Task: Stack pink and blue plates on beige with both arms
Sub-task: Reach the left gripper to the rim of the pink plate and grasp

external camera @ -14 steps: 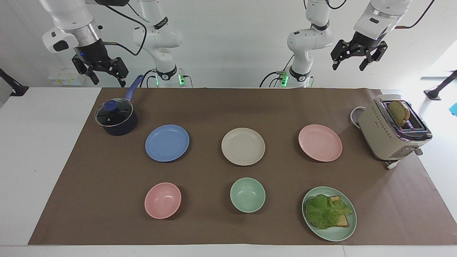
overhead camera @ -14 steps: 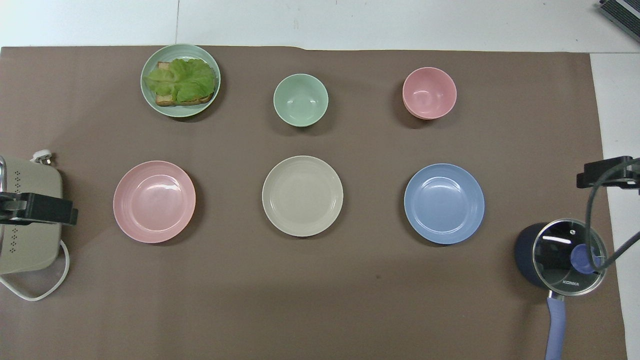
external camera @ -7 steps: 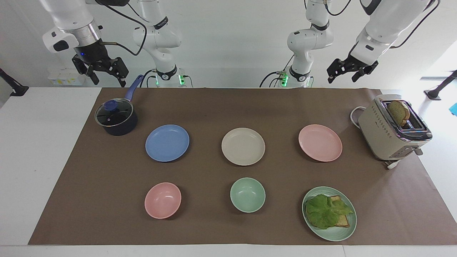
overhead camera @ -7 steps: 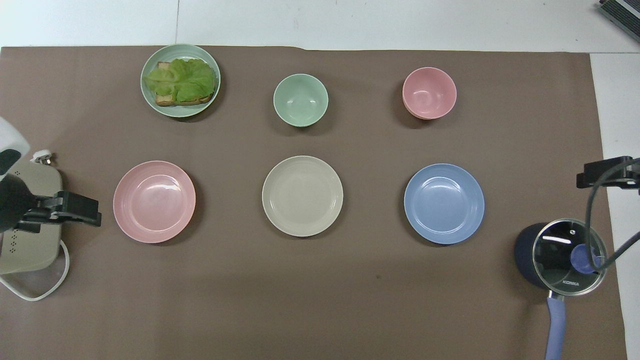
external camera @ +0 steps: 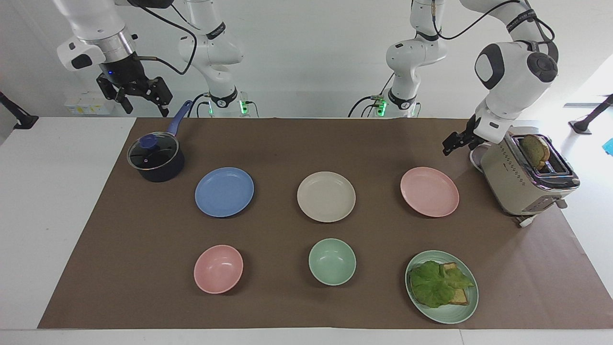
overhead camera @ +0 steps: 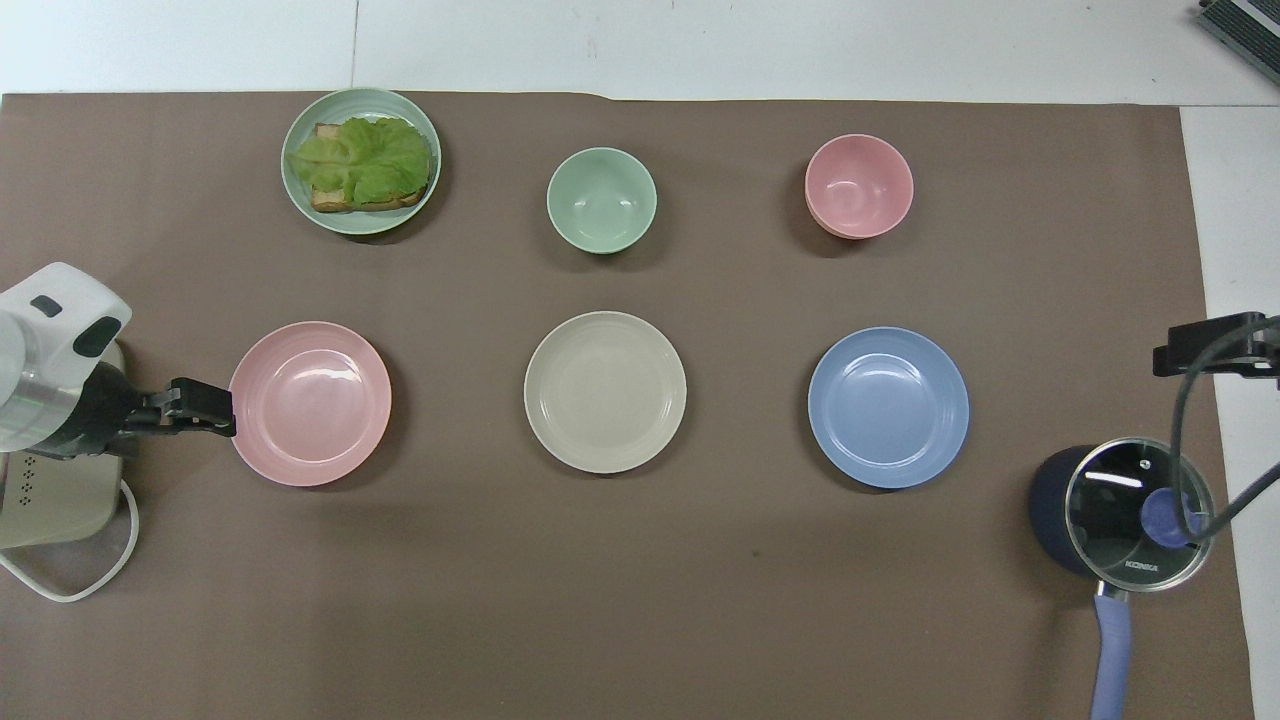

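left gripper (external camera: 455, 142) fingers apart, still high beside pink plate (external camera: 429, 191) rim; slide under edge squarely. right gripper (external camera: 139, 98) apart, waiting above pot (external camera: 155, 158).

3 round, shallow, matte plates of equal size lie flat and upright in a row on the brown mat, well apart from one another. The cream-beige plate (external camera: 326, 196) sits in the middle. The periwinkle blue plate (external camera: 224, 191) lies beside it toward the right arm's end of the table, the pale pink plate (external camera: 429, 191) toward the left arm's end. All 3 are bare, and none is stacked
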Robot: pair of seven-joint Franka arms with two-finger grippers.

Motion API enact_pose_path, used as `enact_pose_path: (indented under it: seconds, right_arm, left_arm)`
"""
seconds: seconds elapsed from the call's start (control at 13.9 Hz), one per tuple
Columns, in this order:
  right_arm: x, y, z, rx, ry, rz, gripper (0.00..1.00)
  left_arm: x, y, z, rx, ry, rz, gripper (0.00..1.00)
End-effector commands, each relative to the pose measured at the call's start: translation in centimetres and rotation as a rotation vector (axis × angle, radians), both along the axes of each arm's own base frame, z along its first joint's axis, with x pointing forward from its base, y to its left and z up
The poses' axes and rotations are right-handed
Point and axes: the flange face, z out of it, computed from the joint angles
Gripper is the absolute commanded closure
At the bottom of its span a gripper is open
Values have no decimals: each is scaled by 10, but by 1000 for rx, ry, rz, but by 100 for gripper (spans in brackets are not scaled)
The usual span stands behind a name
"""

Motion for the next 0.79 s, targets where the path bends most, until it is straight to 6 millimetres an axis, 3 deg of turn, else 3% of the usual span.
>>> enact_pose_path:
  seconds: [0.0, 0.29, 0.58, 0.65, 0.72]
  right_arm:
    - [-1, -1, 0, 13, -11, 14, 0]
    - [-1, -1, 0, 13, -11, 14, 0]
    - [-2, -1, 0, 14, -4, 16, 0]
    - [-2, -1, -1, 14, -3, 17, 0]
    - [-2, -1, -1, 13, -4, 17, 0]
  left_arm:
    - [1, 13, -57, -16, 10, 34, 0]
    - [12, 29, -106, -33, 25, 95, 0]
    - [7, 28, -113, -4, 55, 301, 0]
    - [7, 26, -113, 3, 60, 346, 17]
    - [8, 24, -113, 4, 63, 357, 50]
